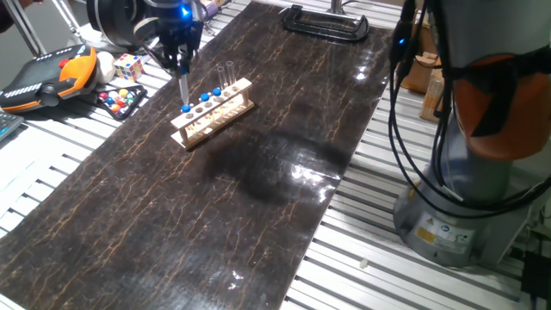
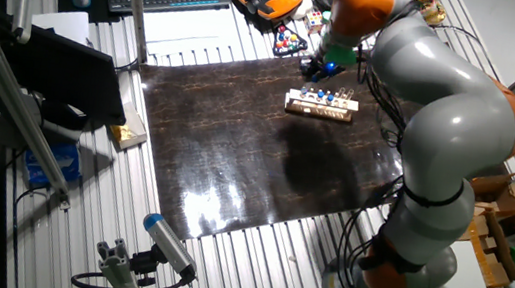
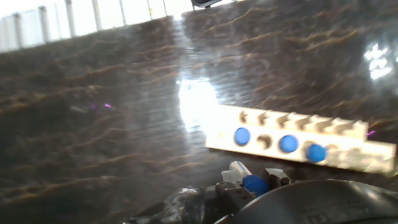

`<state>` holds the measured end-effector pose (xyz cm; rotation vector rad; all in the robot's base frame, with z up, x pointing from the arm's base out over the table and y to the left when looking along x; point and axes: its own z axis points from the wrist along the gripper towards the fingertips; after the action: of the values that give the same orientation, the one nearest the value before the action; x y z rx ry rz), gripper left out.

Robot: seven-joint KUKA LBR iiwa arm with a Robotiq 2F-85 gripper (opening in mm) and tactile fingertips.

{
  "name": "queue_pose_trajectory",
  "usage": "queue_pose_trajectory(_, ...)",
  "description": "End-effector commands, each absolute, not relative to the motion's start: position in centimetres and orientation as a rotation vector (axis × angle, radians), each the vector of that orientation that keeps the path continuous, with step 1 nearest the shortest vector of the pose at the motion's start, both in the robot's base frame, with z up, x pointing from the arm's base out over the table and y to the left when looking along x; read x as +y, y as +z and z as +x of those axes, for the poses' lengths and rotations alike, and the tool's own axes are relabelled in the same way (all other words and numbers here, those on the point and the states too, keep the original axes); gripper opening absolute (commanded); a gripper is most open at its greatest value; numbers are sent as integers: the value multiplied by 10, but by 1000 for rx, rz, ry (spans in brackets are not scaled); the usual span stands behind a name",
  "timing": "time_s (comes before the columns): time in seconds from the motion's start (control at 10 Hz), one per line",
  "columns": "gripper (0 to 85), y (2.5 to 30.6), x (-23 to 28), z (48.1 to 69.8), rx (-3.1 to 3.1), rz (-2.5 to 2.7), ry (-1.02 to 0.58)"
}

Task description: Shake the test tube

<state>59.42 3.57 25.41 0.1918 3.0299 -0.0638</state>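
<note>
A wooden rack [image 1: 213,113] stands at the far left of the dark mat [image 1: 258,189] and holds several blue-capped test tubes [image 1: 205,97]. My gripper [image 1: 181,67] is shut on one slim clear test tube [image 1: 182,89], which hangs upright just above the rack's left end. In the hand view the held tube's blue cap [image 3: 254,183] shows between the fingers, with the rack [image 3: 298,146] beyond it; the view is blurred. The rack [image 2: 322,105] and the gripper [image 2: 323,68] also show in the other fixed view.
Two taller uncapped tubes [image 1: 225,76] stand at the rack's far end. A black tray [image 1: 325,21] lies at the mat's back edge. A Rubik's cube [image 1: 129,66], coloured balls [image 1: 120,99] and a teach pendant [image 1: 47,77] lie left. The arm's base [image 1: 465,198] is at the right.
</note>
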Motion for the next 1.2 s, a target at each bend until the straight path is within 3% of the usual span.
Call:
queue_pose_trajectory(0.0,7,253,32,596,3033,134,-90)
queue_pose_trajectory(1.1,7,225,-1,612,3039,126,-75)
